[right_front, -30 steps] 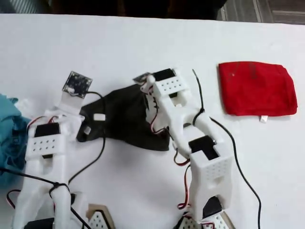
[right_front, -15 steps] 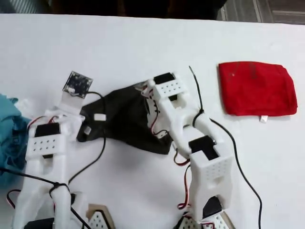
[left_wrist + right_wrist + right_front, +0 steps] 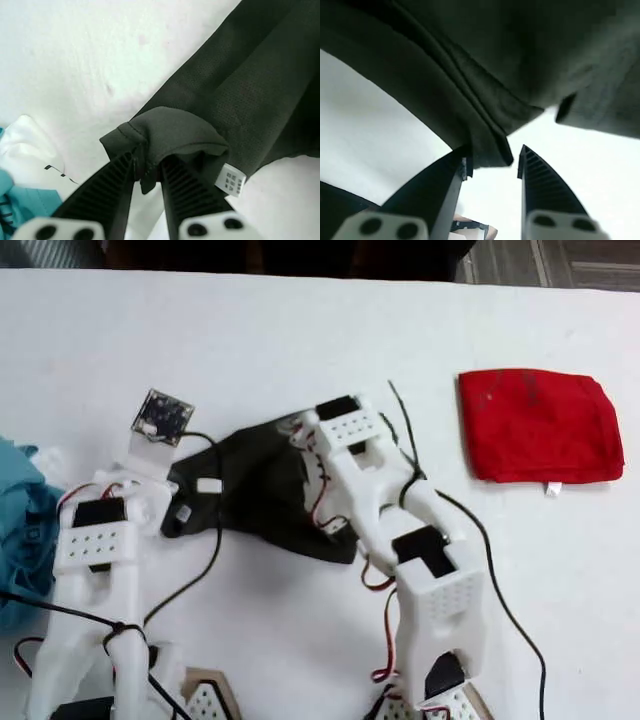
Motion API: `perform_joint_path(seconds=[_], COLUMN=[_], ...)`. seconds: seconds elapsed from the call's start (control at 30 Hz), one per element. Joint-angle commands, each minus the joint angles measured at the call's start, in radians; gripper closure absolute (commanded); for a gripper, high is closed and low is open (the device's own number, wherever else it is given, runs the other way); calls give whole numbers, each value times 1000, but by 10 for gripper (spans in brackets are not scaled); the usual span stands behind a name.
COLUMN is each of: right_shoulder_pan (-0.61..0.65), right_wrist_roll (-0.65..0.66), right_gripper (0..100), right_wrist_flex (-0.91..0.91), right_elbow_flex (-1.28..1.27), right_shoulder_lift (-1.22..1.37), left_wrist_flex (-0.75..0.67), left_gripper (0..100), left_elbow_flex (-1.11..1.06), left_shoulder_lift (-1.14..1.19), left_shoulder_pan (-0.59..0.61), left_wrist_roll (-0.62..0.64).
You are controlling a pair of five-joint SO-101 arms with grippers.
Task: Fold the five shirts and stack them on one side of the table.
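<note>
Table (image 3: 250, 330): white, with both arms at its near edge.

Black shirt (image 3: 260, 480): lies crumpled at mid-table, between the two arms, not yet folded. Thin, limp knit; judged light, likely to sag and bunch wherever unsupported. Best taken at hems or corners, one per claw, so it can be pulled flat.

Red shirt (image 3: 535, 425): already folded, far right, well apart from the black one.

Teal shirt (image 3: 15, 530): bunched at the left edge.

Left claw (image 3: 147, 170): jaws nearly closed, pinching a folded corner of the black shirt.

Right claw (image 3: 492, 160): jaws partly apart, with the shirt's hem hanging between them and touching one jaw; no firm pinch seen.

Label (image 3: 231, 181): small and white, sewn on near the held corner.
</note>
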State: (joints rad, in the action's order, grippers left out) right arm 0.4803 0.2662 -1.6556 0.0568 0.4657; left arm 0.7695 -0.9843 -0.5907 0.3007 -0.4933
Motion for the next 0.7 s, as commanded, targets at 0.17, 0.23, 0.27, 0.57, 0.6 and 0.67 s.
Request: perform_joint_path(seconds=[0.17, 0.23, 0.27, 0.57, 0.6, 0.67], right_shoulder_pan=[25, 25, 25, -41, -54, -82], right_wrist_roll=[2, 2, 2, 2, 2, 3], right_gripper=[848, 865, 882, 978, 979, 979], right_wrist_flex=[25, 24, 24, 19, 12, -1], right_elbow_flex=[8, 8, 8, 8, 8, 8], right_shoulder_lift=[68, 68, 67, -42, -62, -102], left_wrist_flex=[-12, -12, -12, -12, -12, -12], left_gripper=[973, 973, 973, 973, 973, 973], left_elbow_flex=[7, 7, 7, 7, 7, 5], left_shoulder_lift=[0, 0, 0, 0, 0, 0], left_shoulder_pan=[-8, -8, -8, -8, -8, -8], left_wrist_roll=[2, 2, 2, 2, 2, 2])
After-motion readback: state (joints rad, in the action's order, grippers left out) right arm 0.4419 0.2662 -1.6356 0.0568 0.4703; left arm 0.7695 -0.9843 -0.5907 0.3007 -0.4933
